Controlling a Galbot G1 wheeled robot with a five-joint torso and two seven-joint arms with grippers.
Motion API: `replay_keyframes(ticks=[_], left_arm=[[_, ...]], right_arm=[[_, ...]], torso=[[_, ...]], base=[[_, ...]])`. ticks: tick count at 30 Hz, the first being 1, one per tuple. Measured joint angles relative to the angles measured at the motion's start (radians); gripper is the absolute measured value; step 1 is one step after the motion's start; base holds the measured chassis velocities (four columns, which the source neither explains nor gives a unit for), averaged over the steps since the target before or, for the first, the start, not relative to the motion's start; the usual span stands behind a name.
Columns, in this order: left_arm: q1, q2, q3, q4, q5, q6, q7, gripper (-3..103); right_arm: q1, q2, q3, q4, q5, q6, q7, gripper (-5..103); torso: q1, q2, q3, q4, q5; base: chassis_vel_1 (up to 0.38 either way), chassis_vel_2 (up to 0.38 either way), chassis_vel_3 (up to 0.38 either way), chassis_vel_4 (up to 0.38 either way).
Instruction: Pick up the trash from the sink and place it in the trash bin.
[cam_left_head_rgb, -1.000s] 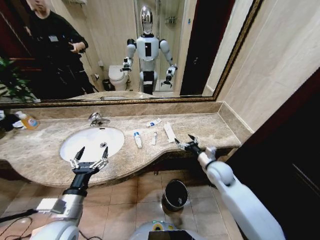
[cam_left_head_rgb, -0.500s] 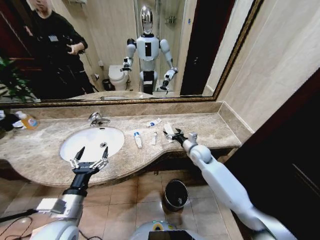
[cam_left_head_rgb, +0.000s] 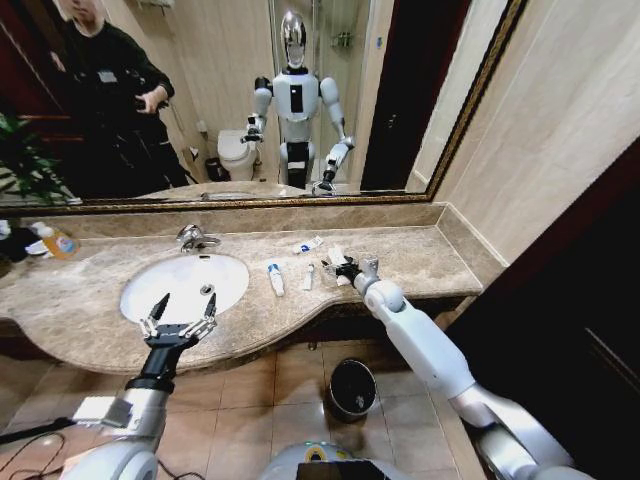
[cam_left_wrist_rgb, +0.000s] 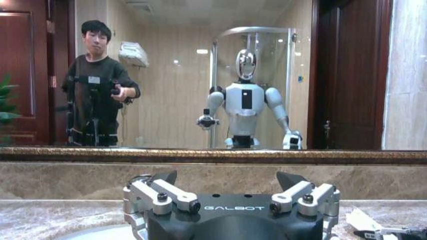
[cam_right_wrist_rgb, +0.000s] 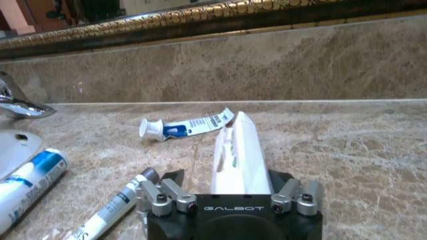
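On the beige marble counter (cam_left_head_rgb: 420, 255), right of the white oval sink (cam_left_head_rgb: 185, 283), the right gripper (cam_left_head_rgb: 343, 270) sits low over the flat white packet (cam_right_wrist_rgb: 238, 150), jaws apart and straddling its near end, not clamped yet. Best move looks like: centre the packet between the fingers, press down to the stone, pinch across the narrow width; it's thin, so a high close would likely miss.

Other trash nearby: small white tube with blue band (cam_left_head_rgb: 275, 279) near the basin edge, slim white tube with dark cap (cam_right_wrist_rgb: 113, 205) beside it, white-and-blue tube with round cap (cam_right_wrist_rgb: 183, 125) toward the back wall.

Left gripper (cam_left_head_rgb: 178, 322) hovers at the counter's front edge by the sink, fingers spread, holding nothing.

Basin looks bare apart from its drain. Small round black trash bin (cam_left_head_rgb: 352, 388) stands on the floor below the counter; contents can't be made out.
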Motion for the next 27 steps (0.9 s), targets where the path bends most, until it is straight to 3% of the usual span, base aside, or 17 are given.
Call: replay_keyframes(ticks=[2, 6, 10, 17, 20, 23, 27], left_arm=[[0.000, 0.000, 0.000, 0.000, 0.000, 0.000, 0.000, 100], [0.000, 0.000, 0.000, 0.000, 0.000, 0.000, 0.000, 100], [0.000, 0.000, 0.000, 0.000, 0.000, 0.000, 0.000, 100], [0.000, 0.000, 0.000, 0.000, 0.000, 0.000, 0.000, 100], [0.000, 0.000, 0.000, 0.000, 0.000, 0.000, 0.000, 100], [0.000, 0.000, 0.000, 0.000, 0.000, 0.000, 0.000, 100], [0.000, 0.000, 0.000, 0.000, 0.000, 0.000, 0.000, 100]], right_arm=[[-0.002, 0.000, 0.000, 0.000, -0.001, 0.002, 0.005, 79], [-0.006, -0.001, 0.000, 0.011, -0.002, 0.008, 0.015, 57], [-0.009, -0.005, 0.001, 0.019, -0.002, 0.008, 0.020, 52], [-0.015, -0.007, -0.004, 0.025, -0.003, 0.013, 0.036, 19], [-0.017, -0.010, -0.006, 0.033, -0.003, 0.014, 0.037, 14], [-0.034, -0.027, -0.008, 0.078, -0.002, 0.013, 0.046, 2], [-0.061, -0.064, -0.008, 0.169, 0.009, 0.013, 0.061, 0]], torso=[[0.000, 0.000, 0.000, 0.0000, 0.0000], [0.000, 0.000, 0.000, 0.0000, 0.0000], [0.000, 0.000, 0.000, 0.0000, 0.0000], [0.000, 0.000, 0.000, 0.0001, 0.0000], [0.000, 0.000, 0.000, 0.0001, 0.0000], [0.000, 0.000, 0.000, 0.0001, 0.0001], [0.000, 0.000, 0.000, 0.0001, 0.0001]], base=[[0.000, 0.000, 0.000, 0.000], [0.000, 0.000, 0.000, 0.000], [0.000, 0.000, 0.000, 0.000], [0.000, 0.000, 0.000, 0.000], [0.000, 0.000, 0.000, 0.000], [0.000, 0.000, 0.000, 0.000], [0.000, 0.000, 0.000, 0.000]])
